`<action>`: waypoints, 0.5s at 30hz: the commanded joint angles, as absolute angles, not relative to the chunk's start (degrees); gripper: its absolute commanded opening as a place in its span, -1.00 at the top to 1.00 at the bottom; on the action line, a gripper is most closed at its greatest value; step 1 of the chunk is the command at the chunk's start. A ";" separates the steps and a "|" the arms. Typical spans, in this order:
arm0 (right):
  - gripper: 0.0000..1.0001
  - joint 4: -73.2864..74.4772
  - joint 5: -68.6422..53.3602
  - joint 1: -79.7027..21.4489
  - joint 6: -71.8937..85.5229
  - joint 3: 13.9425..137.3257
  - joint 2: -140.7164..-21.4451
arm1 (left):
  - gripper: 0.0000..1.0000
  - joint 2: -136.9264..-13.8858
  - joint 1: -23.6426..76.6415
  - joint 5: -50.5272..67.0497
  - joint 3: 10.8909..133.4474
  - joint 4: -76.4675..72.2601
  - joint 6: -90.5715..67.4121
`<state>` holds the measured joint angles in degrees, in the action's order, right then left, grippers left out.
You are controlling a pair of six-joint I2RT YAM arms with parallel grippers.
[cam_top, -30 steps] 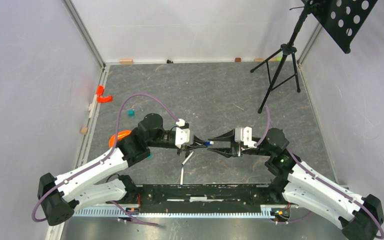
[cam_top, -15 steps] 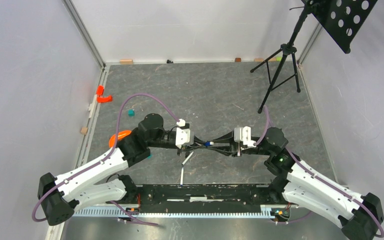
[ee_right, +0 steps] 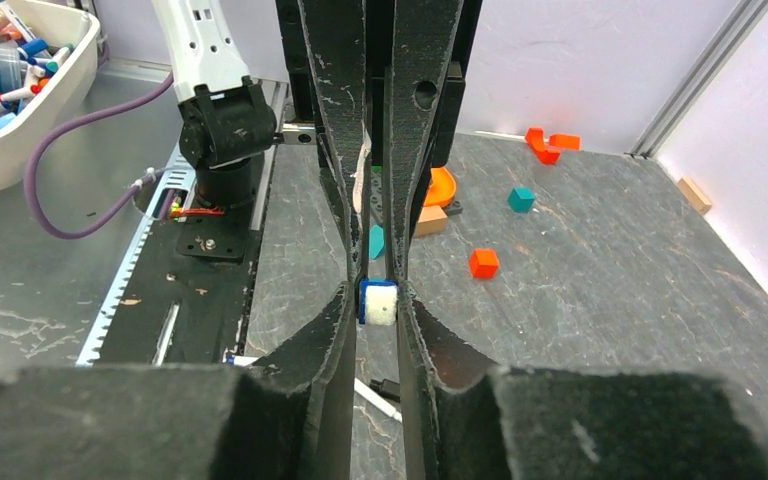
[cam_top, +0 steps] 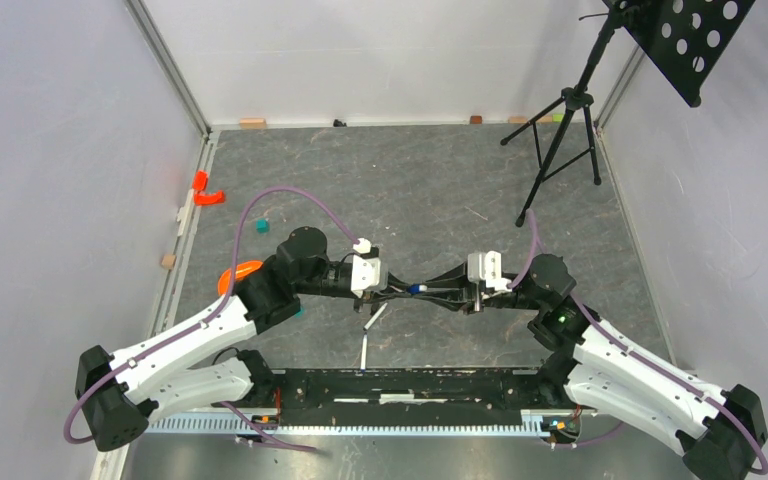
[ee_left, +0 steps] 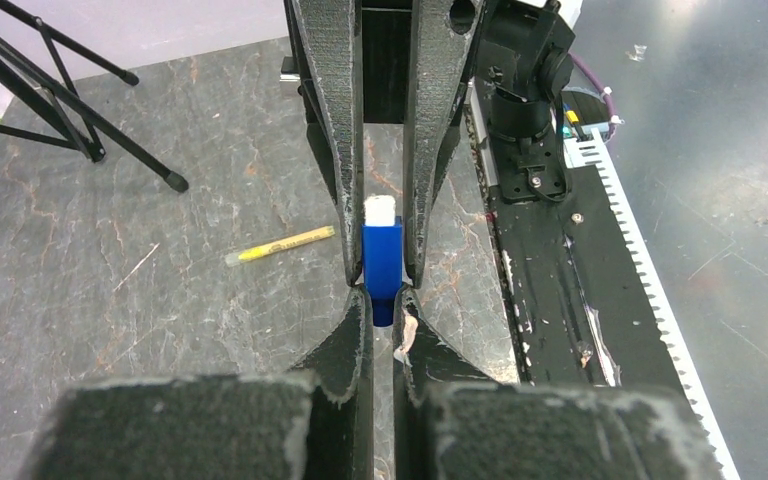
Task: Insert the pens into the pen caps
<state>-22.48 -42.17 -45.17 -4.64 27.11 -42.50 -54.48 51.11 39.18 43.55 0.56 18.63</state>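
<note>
The right tool (ee_right: 377,298) (partly open earlier) now clamps the blue pen cap (ee_left: 381,262) the left tool (ee_left: 381,303) pinches.

**Blue cap, white pen, black grippers**

The cap (ee_left: 381,262) is bright blue, darker at its narrow end. The pen (ee_left: 380,211) is white. The left gripper (ee_left: 381,300) and right gripper (ee_right: 378,290) are matt black, scuffed pale along the edges. The yellow pen (ee_left: 282,243) bears dark print. The table (ee_left: 210,150) is grey, veined rust and white. There is a red cube (ee_right: 484,263) and a teal cube (ee_right: 521,199).

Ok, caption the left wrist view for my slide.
Left gripper and right gripper clamp the blue pen cap; a yellow pen lies on the table.
</note>
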 commanded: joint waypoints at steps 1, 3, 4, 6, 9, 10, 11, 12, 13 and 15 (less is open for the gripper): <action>0.57 -25.31 -44.03 -45.69 -3.96 29.79 -42.71 | 0.96 -54.31 50.92 38.22 45.05 -0.71 18.78; 0.58 -24.99 -44.12 -45.70 -3.87 30.04 -42.73 | 0.96 -54.26 50.89 38.14 45.09 -0.62 18.93; 0.56 -24.73 -44.12 -45.70 -3.87 30.21 -42.75 | 0.96 -54.26 50.89 38.14 45.09 -0.57 18.98; 0.50 -23.81 -44.29 -45.68 -4.24 30.63 -42.86 | 0.96 -54.23 50.89 38.07 45.13 -0.53 19.07; 0.50 -23.74 -44.38 -45.79 -4.24 30.67 -43.04 | 0.95 -54.31 50.89 38.05 45.13 -0.57 19.04; 0.50 -23.67 -44.42 -45.79 -4.30 30.68 -43.09 | 0.95 -54.32 50.89 38.06 45.10 -0.53 19.07; 0.51 -23.72 -44.47 -45.80 -4.31 30.67 -43.24 | 0.95 -54.38 50.89 38.06 45.10 -0.45 19.07; 0.53 -23.73 -44.58 -45.75 -4.31 30.75 -43.41 | 0.95 -54.39 50.89 38.10 45.10 -0.46 19.07; 0.57 -23.74 -44.71 -45.79 -4.31 30.83 -43.63 | 0.96 -54.46 50.89 38.11 45.10 -0.39 19.15; 0.70 -23.65 -44.80 -45.85 -4.31 31.02 -44.10 | 0.95 -54.48 50.89 37.91 45.22 -0.27 19.44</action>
